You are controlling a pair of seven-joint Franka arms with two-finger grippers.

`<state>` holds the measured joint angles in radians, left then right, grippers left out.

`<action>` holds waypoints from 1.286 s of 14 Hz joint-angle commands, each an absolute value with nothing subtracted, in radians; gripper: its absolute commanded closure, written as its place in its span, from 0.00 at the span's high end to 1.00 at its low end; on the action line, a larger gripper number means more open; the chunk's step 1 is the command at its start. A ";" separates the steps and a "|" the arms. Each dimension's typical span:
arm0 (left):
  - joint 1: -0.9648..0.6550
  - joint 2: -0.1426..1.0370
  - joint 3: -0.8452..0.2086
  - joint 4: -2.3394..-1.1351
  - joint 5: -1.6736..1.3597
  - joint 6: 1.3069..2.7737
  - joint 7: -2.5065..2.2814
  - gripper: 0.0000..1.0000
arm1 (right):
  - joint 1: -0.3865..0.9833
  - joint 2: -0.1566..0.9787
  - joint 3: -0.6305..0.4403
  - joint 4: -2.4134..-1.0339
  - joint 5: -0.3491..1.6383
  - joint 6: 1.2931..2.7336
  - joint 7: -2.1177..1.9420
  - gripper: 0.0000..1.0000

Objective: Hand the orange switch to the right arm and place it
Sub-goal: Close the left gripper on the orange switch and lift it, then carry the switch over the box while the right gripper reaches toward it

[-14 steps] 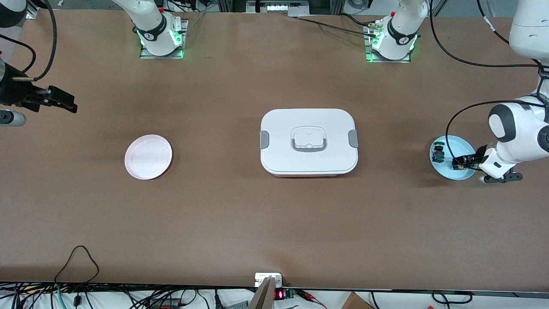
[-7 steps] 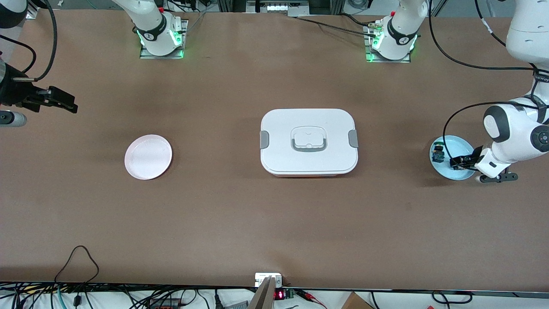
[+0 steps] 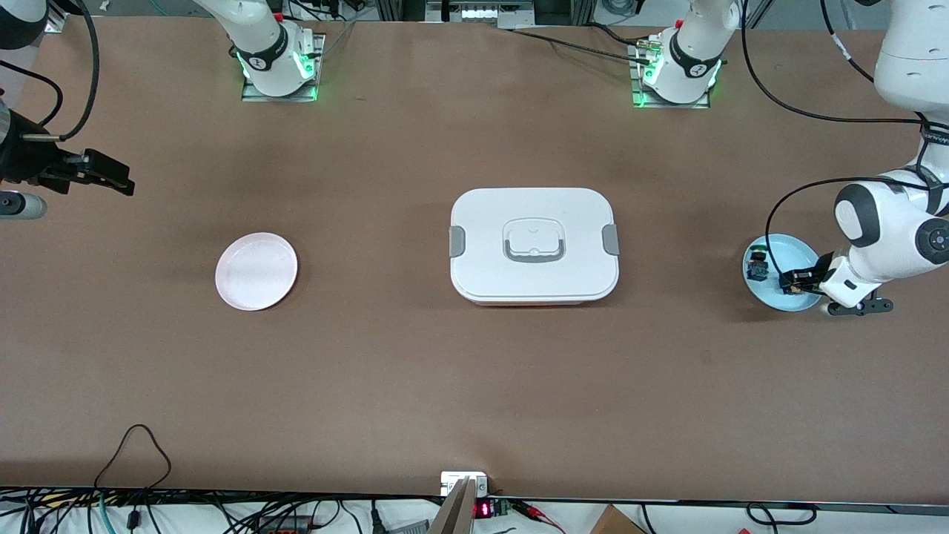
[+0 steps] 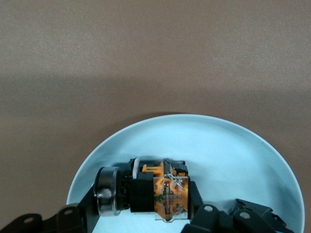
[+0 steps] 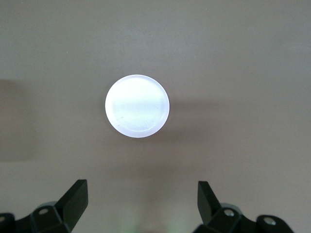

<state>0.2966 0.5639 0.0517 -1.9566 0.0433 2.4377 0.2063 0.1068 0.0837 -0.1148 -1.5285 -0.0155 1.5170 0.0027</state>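
The orange switch (image 4: 160, 191) lies on its side on the light blue plate (image 4: 218, 145), with a silver-ringed cap, a black middle and an orange-tan body. My left gripper (image 4: 143, 194) is down on that plate, with one finger against each end of the switch. In the front view the left gripper (image 3: 795, 282) is at the plate (image 3: 771, 298) near the left arm's end of the table; the switch is mostly hidden there. My right gripper (image 3: 111, 180) waits open and empty in the air at the right arm's end. In its wrist view the right gripper (image 5: 141, 194) is over the table, with the pink plate ahead of its fingers.
A black switch with a blue body (image 3: 757, 267) lies on the same blue plate. A pink plate (image 3: 256, 271) sits toward the right arm's end and shows in the right wrist view (image 5: 137, 105). A closed white lunch box (image 3: 534, 245) stands mid-table.
The left arm has shifted slightly and its gripper has settled lower onto the blue plate around the orange switch. The right arm has not moved.
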 commanded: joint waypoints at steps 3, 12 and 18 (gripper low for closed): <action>0.293 0.442 0.026 -1.879 0.064 2.217 0.222 0.30 | 0.103 0.086 -0.115 -1.522 -0.005 1.503 0.002 1.00; 0.285 0.357 -0.323 -1.579 0.032 1.679 0.247 0.19 | 0.106 0.086 -0.115 -1.522 -0.005 1.502 0.002 1.00; 0.296 0.357 -0.454 -1.575 -0.303 1.664 0.499 0.16 | 0.100 0.086 -0.118 -1.517 0.159 1.508 -0.005 1.00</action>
